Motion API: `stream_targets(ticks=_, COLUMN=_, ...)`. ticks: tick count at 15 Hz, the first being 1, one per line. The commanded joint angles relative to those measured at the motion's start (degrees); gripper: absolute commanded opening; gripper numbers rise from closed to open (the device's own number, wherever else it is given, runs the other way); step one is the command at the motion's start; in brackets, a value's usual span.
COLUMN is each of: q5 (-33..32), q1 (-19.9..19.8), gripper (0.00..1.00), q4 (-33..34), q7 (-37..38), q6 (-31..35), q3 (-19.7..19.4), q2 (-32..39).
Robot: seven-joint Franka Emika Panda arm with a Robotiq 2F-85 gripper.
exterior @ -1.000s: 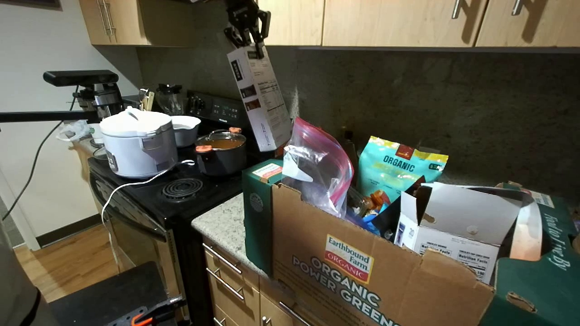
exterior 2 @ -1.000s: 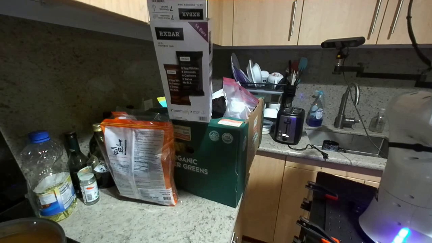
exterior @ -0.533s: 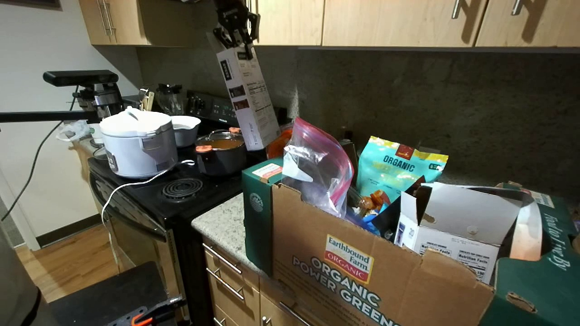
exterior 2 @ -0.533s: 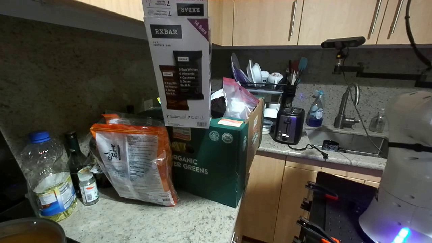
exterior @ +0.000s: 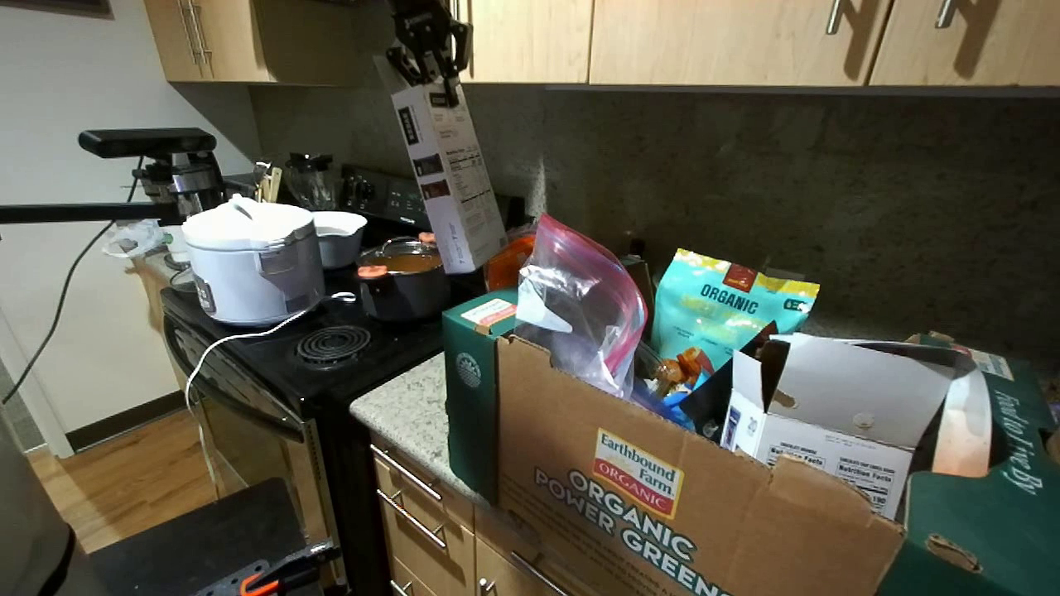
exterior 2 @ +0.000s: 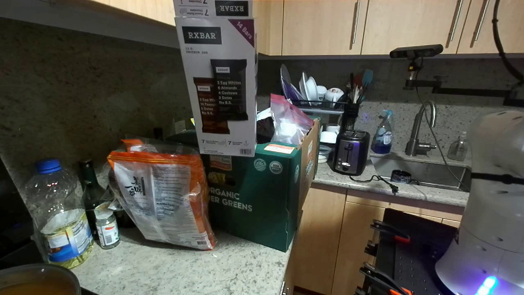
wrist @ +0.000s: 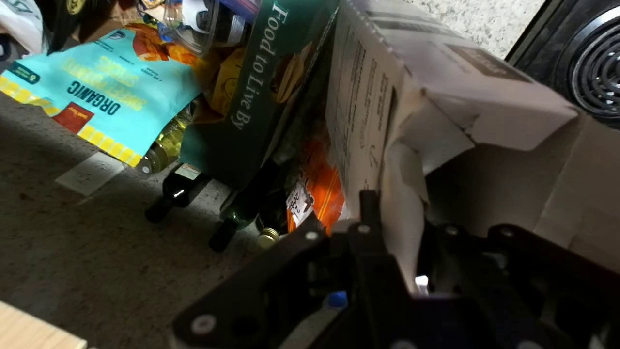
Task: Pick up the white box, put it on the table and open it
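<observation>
The white box point(exterior: 454, 178) hangs tilted in the air, its dark printed panel point(exterior 2: 223, 96) facing an exterior view. My gripper point(exterior: 429, 89) is shut on its upper end. In the wrist view, the gripper point(wrist: 398, 223) pinches a wall of the white box point(wrist: 361, 102), one finger outside and the other at the inner side. The box's top end stands open there, with flaps spread and a dark inside showing. Its lower end is above the table point(exterior 2: 184, 270), a speckled countertop, apart from it as far as the views show.
An orange and white bag point(exterior 2: 159, 200) leans beside the large cardboard box point(exterior 2: 254, 200). Bottles, including one with a blue cap point(exterior 2: 57, 221), and a small jar point(exterior 2: 107, 231) line the back. A pot point(exterior: 404, 285) and a white cooker point(exterior: 252, 265) stand on the stove point(exterior: 323, 397).
The white box and gripper have shifted toward the stove and away from the large cardboard box, shifting less in the last half second. The orange and white bag has tilted over the same way.
</observation>
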Motion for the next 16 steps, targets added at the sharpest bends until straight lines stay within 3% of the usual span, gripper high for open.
stream_targets(ticks=1, q5=-0.30, q1=-0.97, gripper=0.03, q4=0.06, q7=0.55, q6=-1.75, q3=-0.49, q2=-3.57)
stream_targets(ticks=10, q5=0.03, q1=-0.16, gripper=0.03, q4=-2.22, q7=1.15, q6=-1.06, q3=1.30, q2=-6.60)
stream_targets(ticks=16, q5=5.96, q1=0.46, gripper=0.03, q4=-7.49, q7=0.77, q6=2.05, q3=0.46, q2=-7.69)
